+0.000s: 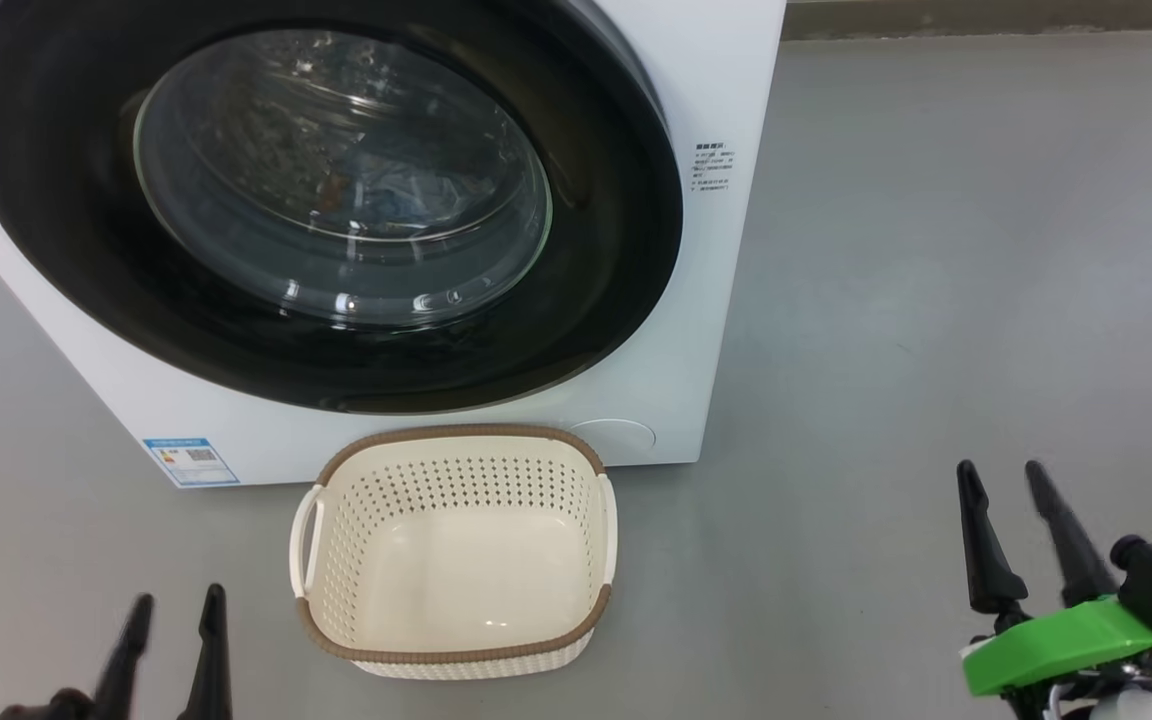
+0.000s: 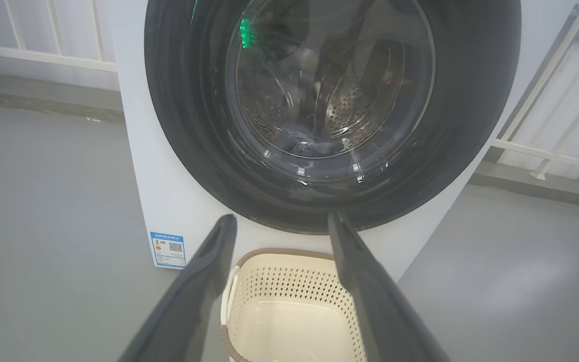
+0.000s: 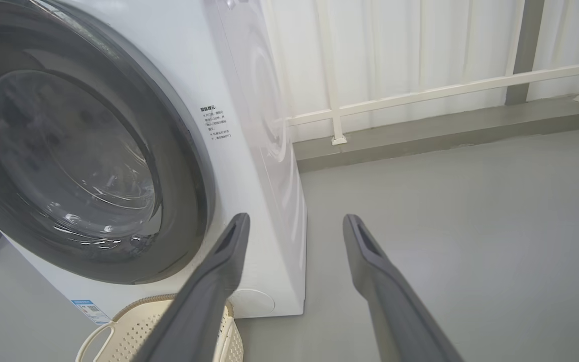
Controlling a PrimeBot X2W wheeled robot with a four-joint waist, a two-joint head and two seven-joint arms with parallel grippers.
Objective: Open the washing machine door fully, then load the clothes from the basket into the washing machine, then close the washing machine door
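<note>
The washing machine [image 1: 726, 90] stands in front of me with the washing machine door [image 1: 341, 175] shut flat against its front. Through the glass, bluish fabric that looks like the clothes [image 1: 406, 195] lies low in the drum, also seen in the left wrist view [image 2: 309, 146]. The basket [image 1: 456, 433] sits on the floor just below the door, with nothing inside. My left gripper [image 1: 176, 600] is open at the lower left, beside the basket. My right gripper [image 1: 1001, 472] is open at the lower right, well away from the machine.
A blue label [image 1: 189, 461] and a round white cap [image 1: 614, 436] sit low on the machine's front. Grey floor [image 1: 936, 300] stretches to the right. A white railing [image 3: 420, 93] and wall stand behind the machine.
</note>
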